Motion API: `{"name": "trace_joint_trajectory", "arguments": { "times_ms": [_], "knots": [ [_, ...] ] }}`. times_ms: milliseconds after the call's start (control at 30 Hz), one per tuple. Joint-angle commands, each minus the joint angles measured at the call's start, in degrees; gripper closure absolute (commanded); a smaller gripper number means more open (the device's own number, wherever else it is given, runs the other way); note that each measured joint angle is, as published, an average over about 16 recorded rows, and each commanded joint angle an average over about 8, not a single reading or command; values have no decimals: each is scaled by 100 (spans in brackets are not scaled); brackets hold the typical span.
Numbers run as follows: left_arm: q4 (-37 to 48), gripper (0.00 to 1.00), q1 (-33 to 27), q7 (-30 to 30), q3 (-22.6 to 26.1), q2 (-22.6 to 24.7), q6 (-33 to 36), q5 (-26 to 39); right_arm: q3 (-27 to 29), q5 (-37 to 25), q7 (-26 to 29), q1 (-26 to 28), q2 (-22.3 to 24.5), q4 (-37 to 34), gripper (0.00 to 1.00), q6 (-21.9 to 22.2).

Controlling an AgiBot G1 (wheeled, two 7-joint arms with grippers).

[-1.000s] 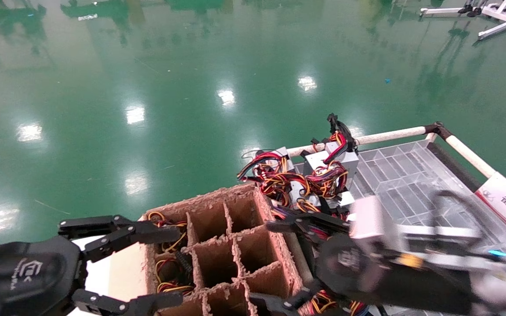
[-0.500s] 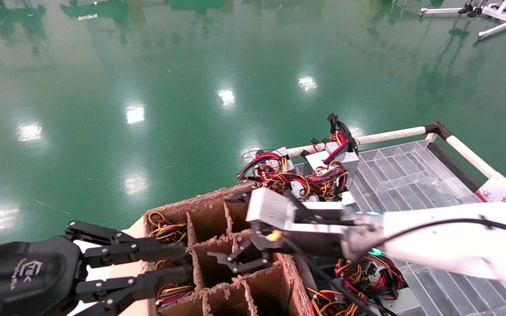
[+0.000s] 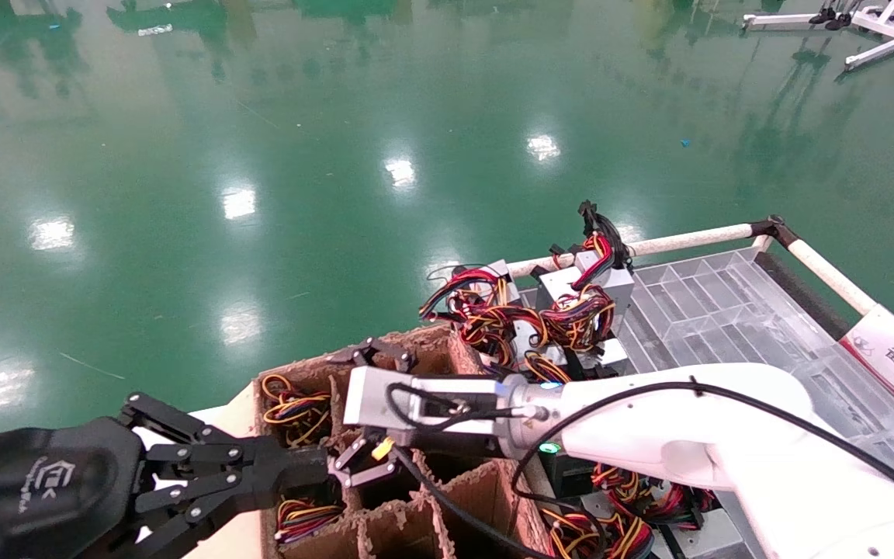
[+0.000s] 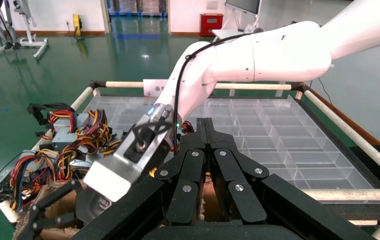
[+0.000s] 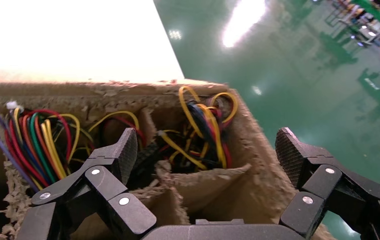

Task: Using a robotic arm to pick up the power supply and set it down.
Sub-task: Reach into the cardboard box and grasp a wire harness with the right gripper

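Right tool (image 3: 362, 411) of the robotic arm (image 3: 680, 435) hangs spread wide and released over the far-left cells of the brown cardboard divider box (image 3: 462, 497), one finger (image 3: 373, 355) above the box's far rim and the other low over a middle cell. Its wrist view shows the two textured fingertips (image 5: 123, 150) well apart, grasping nothing, with a looped bundle of yellow, red and black wires (image 5: 205, 130) in the cell between them. That bundle marks the power supply (image 3: 296, 407), which sits down inside the box's far-left cell; only its wires show, its metal body is hidden. Another wire bundle (image 3: 303, 516) fills the cell nearer the robot.

Left tool (image 3: 315, 473) reaches in from the near left, fingers clenched together and empty, their tips at the box's left edge just beside the right tool; the left wrist view confirms the pressed-together fingers (image 4: 205, 145).

Beyond the box, a cluster of other grey boxes with wire bundles (image 3: 563, 310) stands on a clear compartment tray (image 3: 719, 303), framed by a white rail (image 3: 687, 237). Farther off lies the glossy green floor (image 3: 261, 155).
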Motion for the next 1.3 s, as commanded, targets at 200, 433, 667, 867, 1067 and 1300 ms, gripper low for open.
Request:
{"name": "trace_joint_trajectory", "arguments": {
  "times_ms": [200, 433, 667, 867, 1067, 1300],
  "knots": [
    [0, 0, 0, 0, 0, 0, 0, 0, -348, 220, -300, 58, -150, -86, 100, 320],
    [0, 0, 0, 0, 0, 0, 0, 0, -966, 554, -259, 101, -169, 77, 100, 772],
    [0, 0, 0, 0, 0, 0, 0, 0, -1593, 932, -125, 189, -170, 149, 100, 1162],
    [0, 0, 0, 0, 1, 0, 0, 0, -2045, 1246, -121, 265, -167, 157, 100, 1416],
    [0, 0, 0, 0, 1, 0, 0, 0, -2421, 1553, -147, 343, -167, 119, 100, 1590],
    [0, 0, 0, 0, 1, 0, 0, -1, -2780, 1913, -199, 412, -164, 49, 100, 1715]
  ]
}}
